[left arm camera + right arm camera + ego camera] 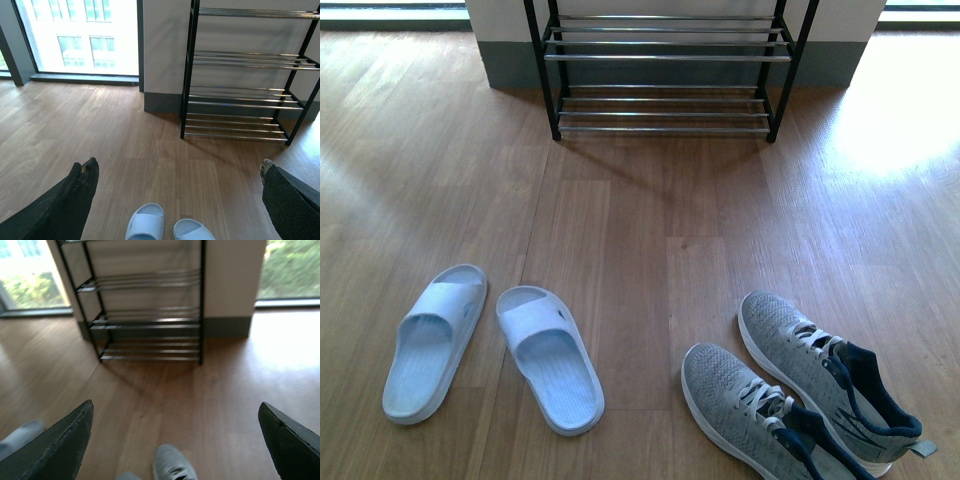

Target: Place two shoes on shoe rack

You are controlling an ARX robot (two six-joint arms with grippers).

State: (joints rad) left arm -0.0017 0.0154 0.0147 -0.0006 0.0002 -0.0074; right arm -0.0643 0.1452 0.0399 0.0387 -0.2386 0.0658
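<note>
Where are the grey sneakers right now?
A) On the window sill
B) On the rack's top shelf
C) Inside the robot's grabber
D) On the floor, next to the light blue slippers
D: both grey sneakers lie on the wood floor beside the light blue slippers, apart from the shoe rack standing farther back by the wall.

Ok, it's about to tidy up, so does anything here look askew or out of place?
Nothing spilled or damaged. Only the near sneaker and far sneaker look untidy: staggered on the floor, toes slanted left rather than square to the rack.
</note>
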